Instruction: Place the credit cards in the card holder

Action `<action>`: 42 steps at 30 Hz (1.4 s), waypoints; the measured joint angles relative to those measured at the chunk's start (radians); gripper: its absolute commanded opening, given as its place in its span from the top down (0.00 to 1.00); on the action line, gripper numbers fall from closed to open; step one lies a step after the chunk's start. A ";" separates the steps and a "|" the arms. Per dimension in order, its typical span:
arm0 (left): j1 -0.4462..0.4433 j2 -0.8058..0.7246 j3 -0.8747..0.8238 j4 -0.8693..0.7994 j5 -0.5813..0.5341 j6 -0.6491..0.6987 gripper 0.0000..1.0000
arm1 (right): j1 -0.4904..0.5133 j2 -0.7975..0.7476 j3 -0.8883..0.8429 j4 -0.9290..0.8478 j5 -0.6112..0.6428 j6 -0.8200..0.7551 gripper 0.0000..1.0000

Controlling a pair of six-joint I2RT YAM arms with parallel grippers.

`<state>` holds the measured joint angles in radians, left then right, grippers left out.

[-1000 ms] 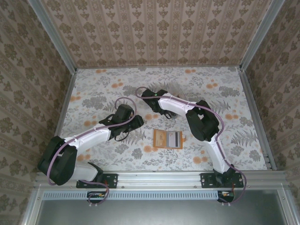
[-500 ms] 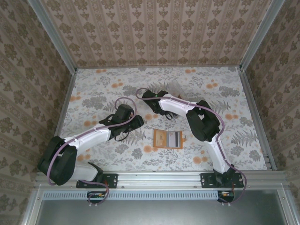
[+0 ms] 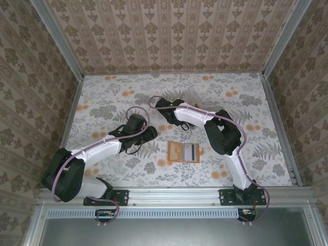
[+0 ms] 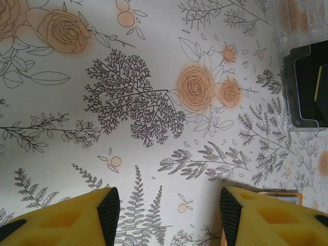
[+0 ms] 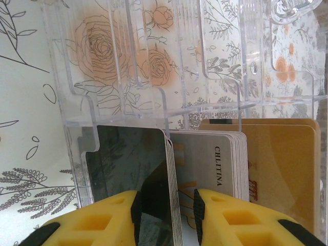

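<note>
The card holder point(image 3: 177, 151) lies open and flat on the flowered table point(image 4: 154, 77), with a grey card point(image 3: 190, 152) resting on its right half. Beyond the card holder, on the side away from the arm bases, stands a clear plastic box point(image 5: 128, 66) that holds the credit cards point(image 5: 210, 164) upright: a pack of black ones, a pack of pale ones and a yellowish one side by side. The right gripper point(image 5: 166, 197) reaches into that box. Its yellow fingers point(image 5: 92, 223) stand only a little apart, one on either side of the edges of the black cards, with a black card's face showing in the gap. Whether the pads press on a card cannot be told. The left gripper point(image 4: 167, 197) hovers over bare table just left of the card holder, its jaws spread wide with nothing between them, and one corner of the card holder shows beside its right finger.
</note>
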<state>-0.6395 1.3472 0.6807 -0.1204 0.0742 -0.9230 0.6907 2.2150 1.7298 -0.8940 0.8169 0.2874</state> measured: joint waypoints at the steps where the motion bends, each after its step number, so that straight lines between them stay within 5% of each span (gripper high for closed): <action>1: 0.000 0.000 0.000 0.001 0.000 0.000 0.43 | 0.000 -0.001 -0.001 0.002 0.000 -0.001 0.66; 25: 0.000 0.031 0.000 0.017 0.024 0.000 0.43 | 0.000 -0.027 -0.005 0.004 0.015 -0.005 0.74; 29: 0.000 0.031 0.000 0.017 0.027 -0.001 0.43 | 0.000 -0.040 -0.006 0.004 0.013 -0.005 0.83; 42: 0.000 0.034 0.001 0.020 0.034 -0.004 0.43 | -0.001 -0.053 -0.006 -0.004 -0.043 -0.001 0.63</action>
<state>-0.6395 1.3815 0.6819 -0.1005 0.1081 -0.9272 0.6899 2.1616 1.7237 -0.8978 0.7738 0.2863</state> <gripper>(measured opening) 0.566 0.359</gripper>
